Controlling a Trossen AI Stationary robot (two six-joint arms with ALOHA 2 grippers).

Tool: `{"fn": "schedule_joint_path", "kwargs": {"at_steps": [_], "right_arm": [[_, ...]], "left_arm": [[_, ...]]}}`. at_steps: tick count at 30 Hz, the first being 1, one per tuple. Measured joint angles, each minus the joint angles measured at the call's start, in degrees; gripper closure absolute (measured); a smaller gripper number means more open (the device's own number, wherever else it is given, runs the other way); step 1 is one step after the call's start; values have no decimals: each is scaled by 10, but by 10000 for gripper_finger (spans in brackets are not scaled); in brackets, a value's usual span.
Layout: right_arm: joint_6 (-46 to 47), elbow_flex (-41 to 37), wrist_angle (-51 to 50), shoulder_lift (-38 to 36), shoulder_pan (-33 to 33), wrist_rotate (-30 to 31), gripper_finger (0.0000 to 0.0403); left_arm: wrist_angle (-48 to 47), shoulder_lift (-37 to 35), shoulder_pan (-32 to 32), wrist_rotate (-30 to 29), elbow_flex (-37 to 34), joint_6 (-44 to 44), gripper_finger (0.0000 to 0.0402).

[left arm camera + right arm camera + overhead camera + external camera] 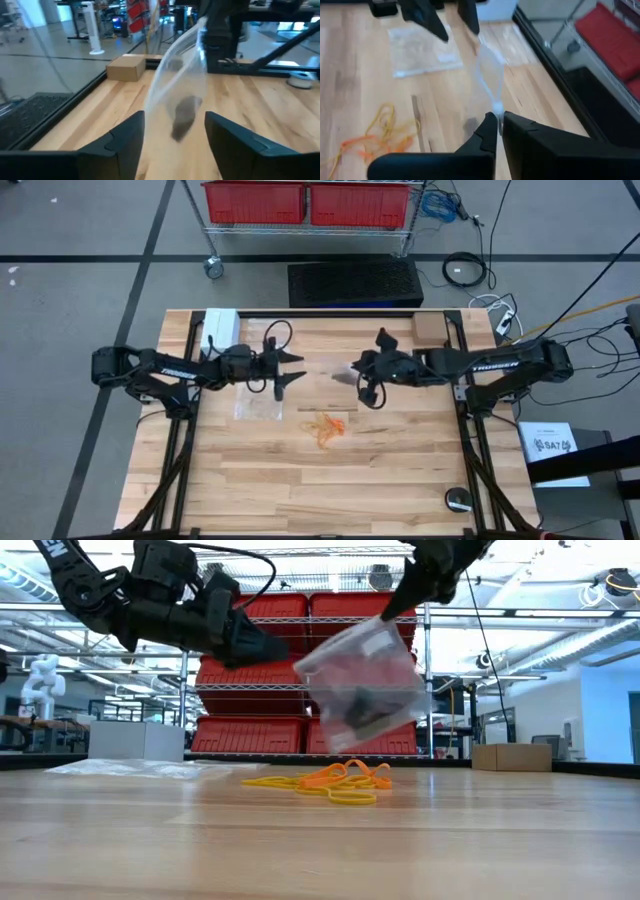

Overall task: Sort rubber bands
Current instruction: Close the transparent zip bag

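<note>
A loose pile of orange and yellow rubber bands [328, 427] lies on the wooden table near its middle, and also shows in the low view [335, 780]. My right gripper [498, 122] is shut on a clear plastic bag [365, 675] with a dark clump [360, 712] in its lower part, held above the table. My left gripper [297, 370] stands open at the bag's left. Its two fingers [127, 142] lie on either side of the bag [180, 85], which hangs just ahead of them. My right gripper pinches the clear bag's upper edge [495, 107] between its two fingers. The fingers slant down from the table's right side. The bag hangs tilted below them, clear of the table, with the dark clump [184, 116] sagging in its lower part.
Flat clear bags [258, 402] lie on the table under my left gripper. A white box [220, 325] and a cardboard box [430, 328] sit at the far corners. A small round black thing [459, 500] lies near the front right. Red bins [305, 202] stand beyond the far edge.
</note>
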Motion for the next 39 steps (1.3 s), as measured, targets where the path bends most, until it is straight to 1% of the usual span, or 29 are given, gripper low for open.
{"fn": "schedule_joint_path", "kwargs": {"at_steps": [3,6,9,11,17,22,24,28,32,34,37,39], "right_arm": [[30,35,-81,0,0,11,403],[61,75,-161,0,0,18,402],[87,111,-231,0,-2,59,402],[105,125,-271,0,-10,73,402],[137,129,-348,14,-44,83,402],[138,129,-380,67,-73,84,402],[134,129,-381,96,-81,80,402],[122,129,-364,160,-92,47,402],[109,129,-281,213,-93,9,398],[92,129,-220,232,-93,-28,386],[58,129,-135,251,-93,-94,357],[39,129,-91,256,-92,-113,332]], "left_arm": [[-12,0,0,-27,0,1,170],[-17,0,0,-49,0,4,166],[-19,0,0,-63,0,5,166],[-22,0,0,-66,0,14,166],[-29,0,0,-82,0,18,166],[-37,0,0,-99,0,20,166],[-38,0,0,-100,0,20,166],[-39,0,0,-103,0,20,166],[-41,0,0,-104,0,20,166],[-44,0,0,-108,0,20,166],[-51,0,1,-111,0,21,166],[-55,0,1,-111,0,29,166]]}}
